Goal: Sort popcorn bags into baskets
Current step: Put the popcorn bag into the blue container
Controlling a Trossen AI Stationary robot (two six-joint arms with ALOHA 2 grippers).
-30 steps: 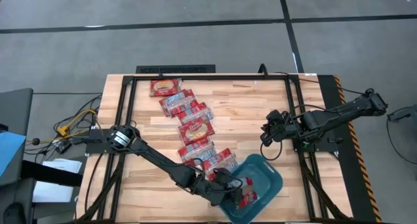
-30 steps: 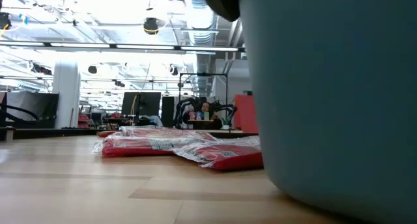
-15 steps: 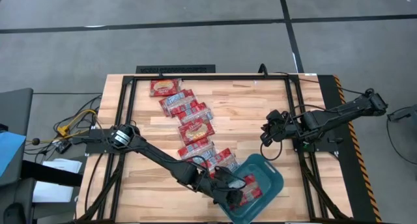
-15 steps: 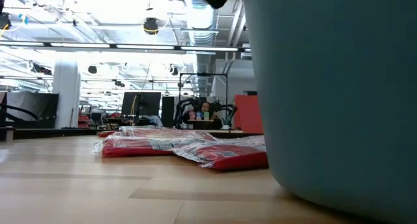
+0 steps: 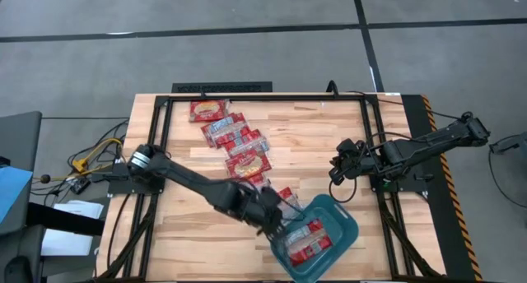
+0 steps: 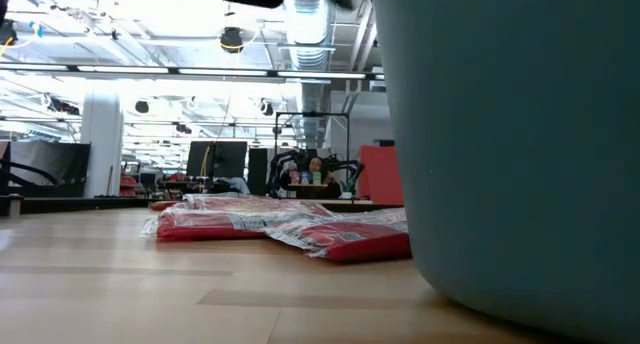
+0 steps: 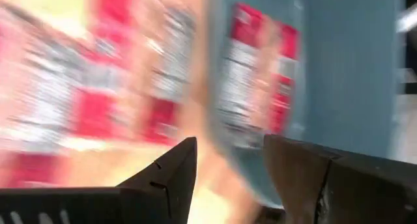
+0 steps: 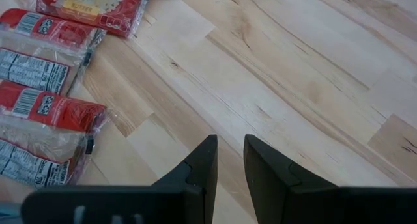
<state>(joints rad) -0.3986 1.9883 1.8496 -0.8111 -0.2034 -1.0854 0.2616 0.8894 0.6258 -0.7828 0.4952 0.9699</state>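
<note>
Popcorn bag [image 5: 310, 238] in tub [image 5: 344, 223] — left tool [image 5: 278, 220] beside; empty.

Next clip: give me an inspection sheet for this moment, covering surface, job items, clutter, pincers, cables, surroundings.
Surface: wooden table, bare planks inside a black frame.
Job items: red popcorn bags lie in a row on the table; a packet lies in the teal tub at the near edge.
Clutter: nothing seen.
Pincers: left pincer at the tub's rim, open, nothing held; right pincer waits above bare wood at the right, a narrow gap between its fingers, nothing held.
Cables: bundles hang off the table's left side.
Surroundings: grey floor; workshop behind in the low view.
</note>
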